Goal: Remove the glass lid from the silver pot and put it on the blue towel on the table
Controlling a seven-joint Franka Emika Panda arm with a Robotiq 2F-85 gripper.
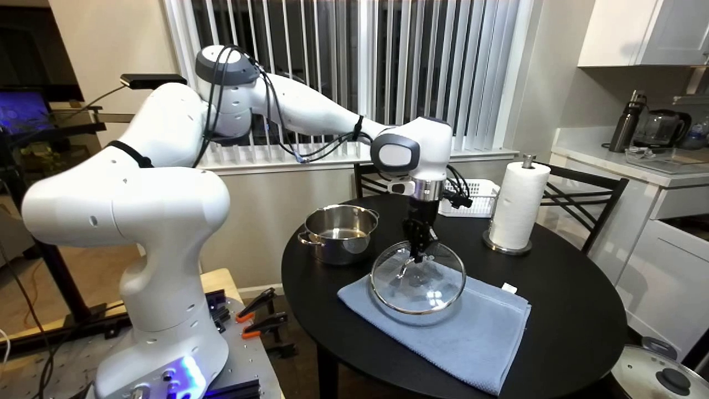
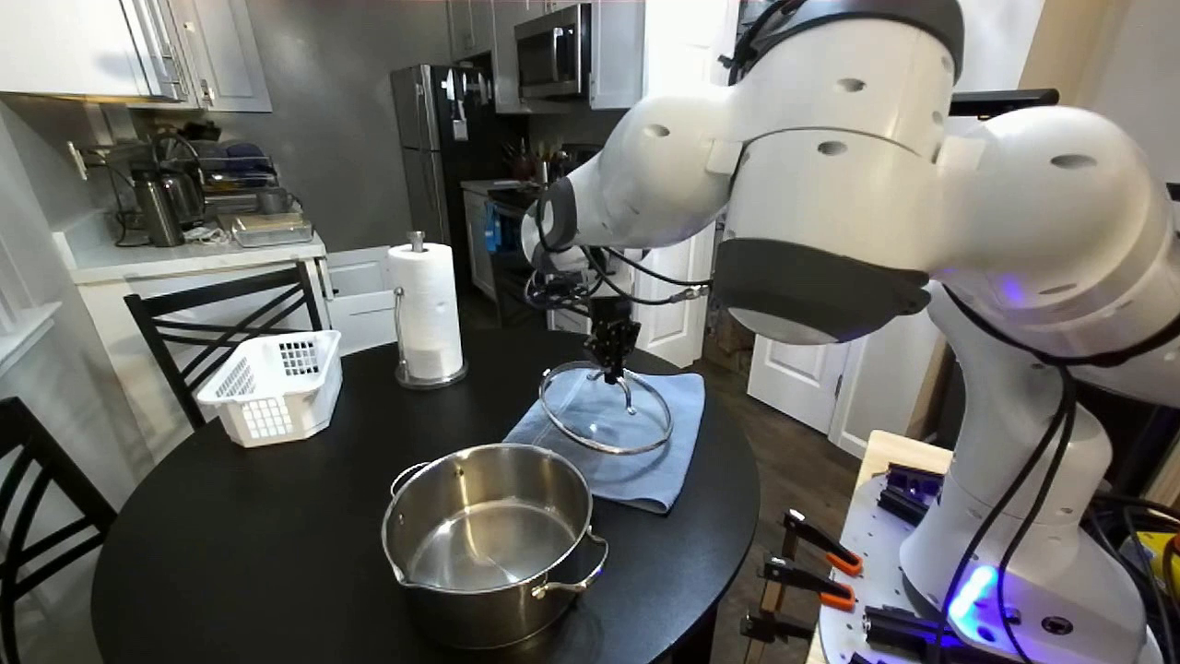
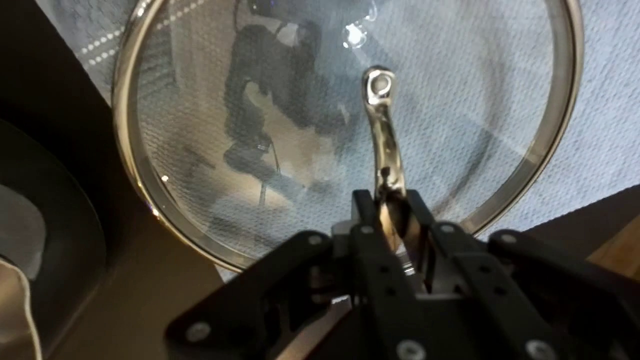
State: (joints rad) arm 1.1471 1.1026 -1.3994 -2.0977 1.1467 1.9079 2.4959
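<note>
The glass lid is tilted over the blue towel, with a shadow under it. I cannot tell whether its low edge touches the cloth. My gripper points down and is shut on the lid's metal handle, which shows between the fingertips in the wrist view. The lid also shows in an exterior view, above the towel. The silver pot stands uncovered and empty beside the towel; it also shows in an exterior view. All stand on the round black table.
A paper towel roll stands upright on the table beyond the towel. A white basket sits near the table's edge. Black chairs stand round the table. Clamps are fixed at the robot's base.
</note>
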